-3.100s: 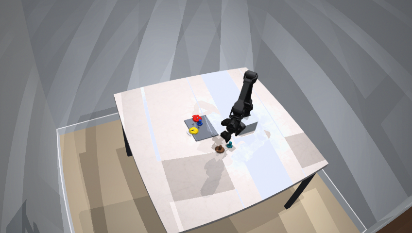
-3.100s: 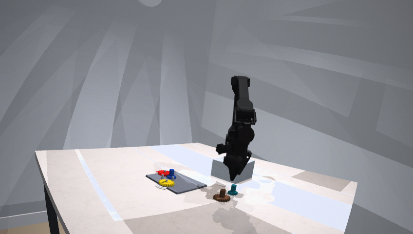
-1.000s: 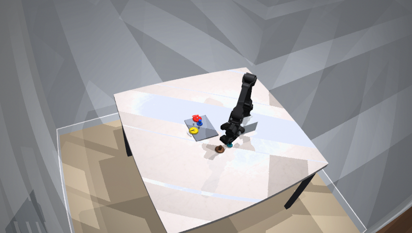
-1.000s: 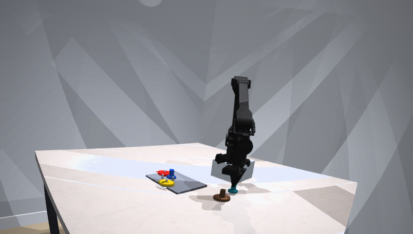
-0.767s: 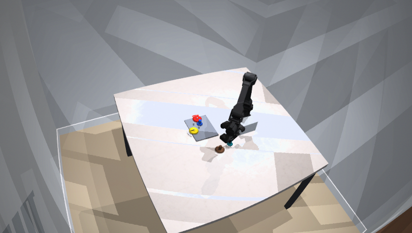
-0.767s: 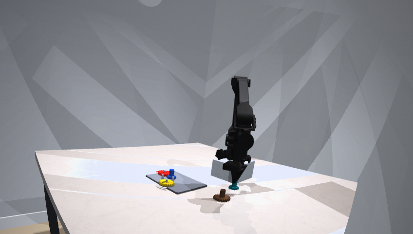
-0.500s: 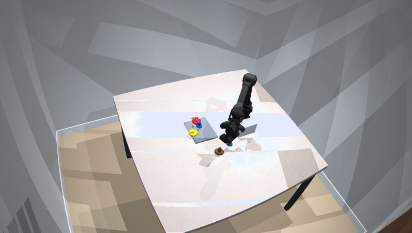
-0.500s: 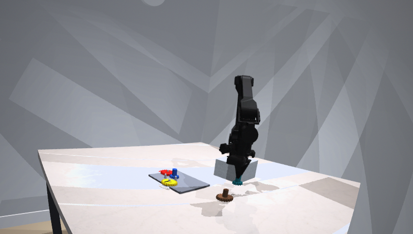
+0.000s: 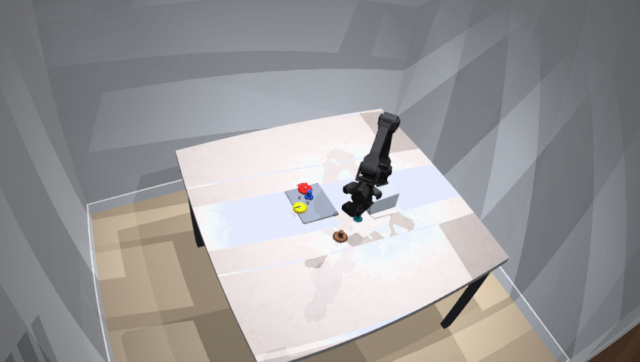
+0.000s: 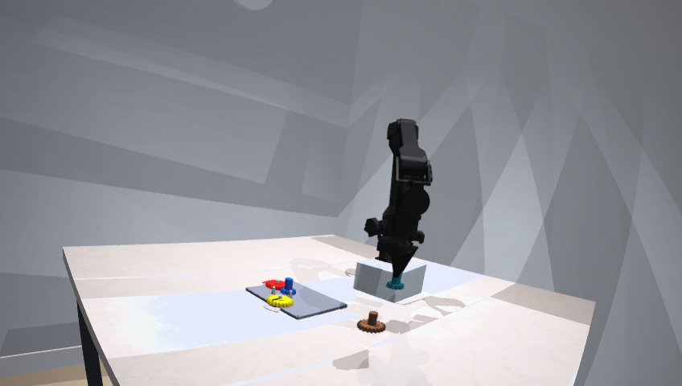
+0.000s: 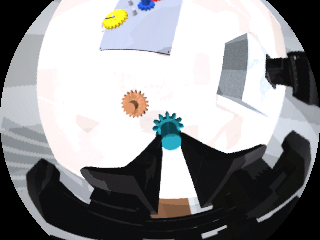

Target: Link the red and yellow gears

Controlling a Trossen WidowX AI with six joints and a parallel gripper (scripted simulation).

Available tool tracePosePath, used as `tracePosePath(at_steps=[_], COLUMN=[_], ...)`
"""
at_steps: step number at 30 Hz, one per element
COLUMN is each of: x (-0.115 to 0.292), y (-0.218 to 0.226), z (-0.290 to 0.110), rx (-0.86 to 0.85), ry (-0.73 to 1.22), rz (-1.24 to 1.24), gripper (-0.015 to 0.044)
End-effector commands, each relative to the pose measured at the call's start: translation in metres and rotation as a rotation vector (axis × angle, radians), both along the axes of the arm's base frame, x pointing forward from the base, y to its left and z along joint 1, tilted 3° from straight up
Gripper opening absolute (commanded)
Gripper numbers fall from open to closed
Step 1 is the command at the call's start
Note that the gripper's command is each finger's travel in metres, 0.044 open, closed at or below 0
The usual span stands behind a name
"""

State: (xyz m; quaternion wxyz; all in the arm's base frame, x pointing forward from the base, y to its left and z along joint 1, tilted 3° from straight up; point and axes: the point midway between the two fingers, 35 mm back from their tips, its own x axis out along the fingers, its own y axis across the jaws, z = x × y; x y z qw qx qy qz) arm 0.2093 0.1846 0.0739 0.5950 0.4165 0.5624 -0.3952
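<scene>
My gripper (image 10: 396,276) (image 11: 170,136) is shut on the knob of the teal gear (image 9: 358,219) (image 10: 395,285) (image 11: 168,123) and holds it above the table, right of the board. The grey board (image 9: 322,207) (image 10: 315,303) (image 11: 150,37) carries the red gear (image 9: 304,188) (image 10: 273,284) at its back and the yellow gear (image 9: 299,207) (image 10: 280,301) (image 11: 115,19) at its left front. A blue gear with a knob (image 9: 309,195) (image 10: 288,285) (image 11: 146,5) is on the board beside the red gear. Two empty pegs show between the red and yellow gears. A brown gear (image 9: 340,237) (image 10: 371,326) (image 11: 135,104) stands on the table.
A grey block (image 9: 384,205) (image 10: 373,281) (image 11: 234,70) stands on the table right of the board, close behind the held gear. The brown gear's knob points up. The table's edges are far from the gripper.
</scene>
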Motion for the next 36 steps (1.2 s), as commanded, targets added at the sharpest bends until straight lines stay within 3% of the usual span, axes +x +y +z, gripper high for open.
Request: tracePosePath(at_steps=[1, 15, 36], x=[0.0, -0.007, 0.023], y=[-0.001, -0.006, -0.027], z=[0.015, 0.054, 0.044], rx=[0.001, 0.001, -0.001], ry=[-0.006, -0.006, -0.006], rz=[-0.006, -0.006, -0.006], gripper=[0.0, 0.0, 0.0])
